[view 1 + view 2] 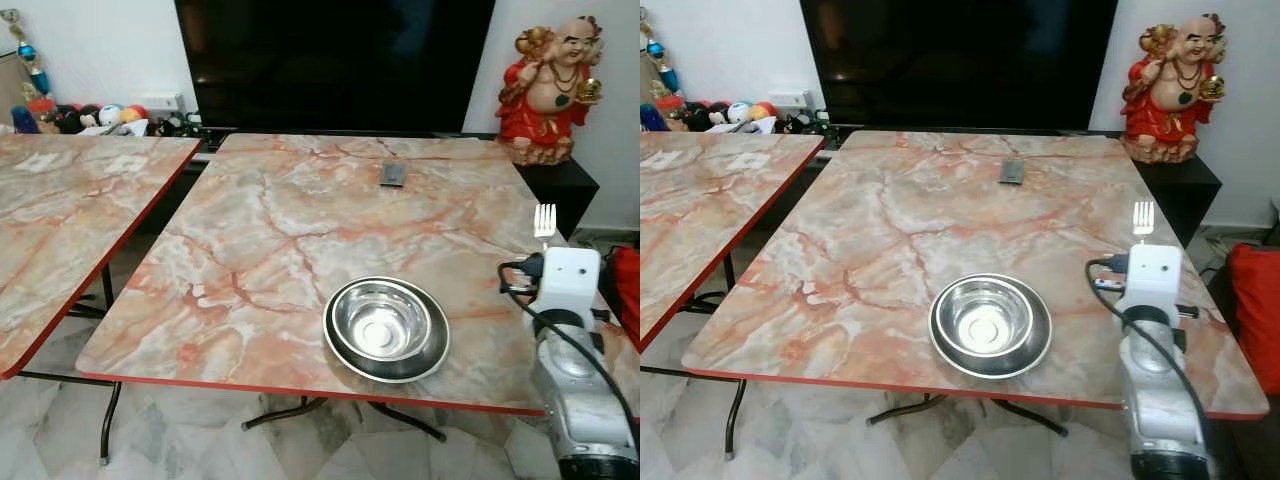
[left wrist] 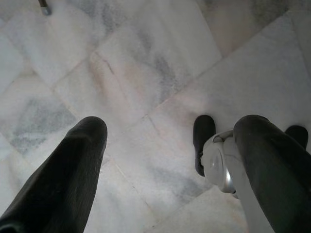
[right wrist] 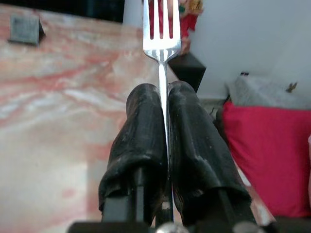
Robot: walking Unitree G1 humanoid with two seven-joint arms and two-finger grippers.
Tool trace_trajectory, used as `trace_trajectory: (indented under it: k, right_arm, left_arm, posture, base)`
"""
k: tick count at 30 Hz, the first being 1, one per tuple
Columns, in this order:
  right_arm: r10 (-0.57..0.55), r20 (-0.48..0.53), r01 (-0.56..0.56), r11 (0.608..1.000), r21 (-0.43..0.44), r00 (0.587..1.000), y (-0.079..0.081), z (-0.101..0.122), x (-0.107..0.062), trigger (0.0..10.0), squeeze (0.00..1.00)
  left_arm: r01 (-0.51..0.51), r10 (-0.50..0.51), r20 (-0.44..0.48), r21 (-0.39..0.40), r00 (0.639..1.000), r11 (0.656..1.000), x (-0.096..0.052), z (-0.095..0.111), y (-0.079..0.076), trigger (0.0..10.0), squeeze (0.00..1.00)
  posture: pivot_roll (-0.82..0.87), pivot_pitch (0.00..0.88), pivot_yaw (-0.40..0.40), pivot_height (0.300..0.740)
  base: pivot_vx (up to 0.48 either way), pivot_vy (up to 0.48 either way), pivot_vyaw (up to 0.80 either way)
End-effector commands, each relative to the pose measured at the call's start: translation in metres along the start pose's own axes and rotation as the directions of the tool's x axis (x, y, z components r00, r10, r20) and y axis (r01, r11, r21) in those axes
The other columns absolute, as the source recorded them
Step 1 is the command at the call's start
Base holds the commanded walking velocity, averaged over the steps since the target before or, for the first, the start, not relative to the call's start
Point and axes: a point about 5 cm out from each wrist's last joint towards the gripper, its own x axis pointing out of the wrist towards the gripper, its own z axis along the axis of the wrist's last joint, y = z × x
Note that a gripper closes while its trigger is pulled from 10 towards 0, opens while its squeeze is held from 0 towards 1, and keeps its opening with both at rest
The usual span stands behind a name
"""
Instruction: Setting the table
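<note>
Marble-patterned table (image 1: pixel 260 250) with a red edge stands before me on a pale tiled floor (image 2: pixel 146 77), a second like table (image 1: pixel 60 220) to my left, a dark screen (image 1: pixel 330 60) and a red figurine (image 1: pixel 548 85) behind. Near its front edge sits a steel bowl (image 1: pixel 385 328). My right gripper (image 3: pixel 163 92) pinches a fork (image 3: pixel 159 29), tines outward, over the table's right side. My left gripper (image 2: pixel 170 141) hangs spread above the floor.
</note>
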Motion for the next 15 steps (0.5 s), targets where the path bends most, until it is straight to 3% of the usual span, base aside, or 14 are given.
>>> trace_trajectory:
  k: [1,8,15]
  right_arm:
    - [0.044,-0.052,-0.043,0.999,0.019,0.998,0.003,-0.005,0.003,10.0,0.0]
    - [0.256,-0.19,-0.26,0.966,0.003,0.948,0.029,-0.026,-0.002,10.0,0.0]
    - [0.287,-0.282,-0.282,0.958,0.062,0.915,0.04,-0.041,0.001,10.0,0.0]
  left_arm:
    - [0.009,-0.009,-0.016,0.025,1.0,1.0,0.0,-0.002,0.0,10.0,0.0]
    - [0.012,-0.011,-0.016,0.021,1.0,1.0,0.0,-0.002,-0.001,10.0,0.0]
    - [0.01,-0.01,-0.016,0.012,1.0,1.0,0.0,-0.002,-0.001,10.0,0.0]
  posture:
    - [-0.02,0.0,0.049,0.74]
    - [-0.02,0.0,0.045,0.74]
    - [-0.01,0.0,0.037,0.74]
  base:
    - [0.0,0.0,0.0]
    - [0.0,0.0,0.0]
    - [0.0,0.0,0.0]
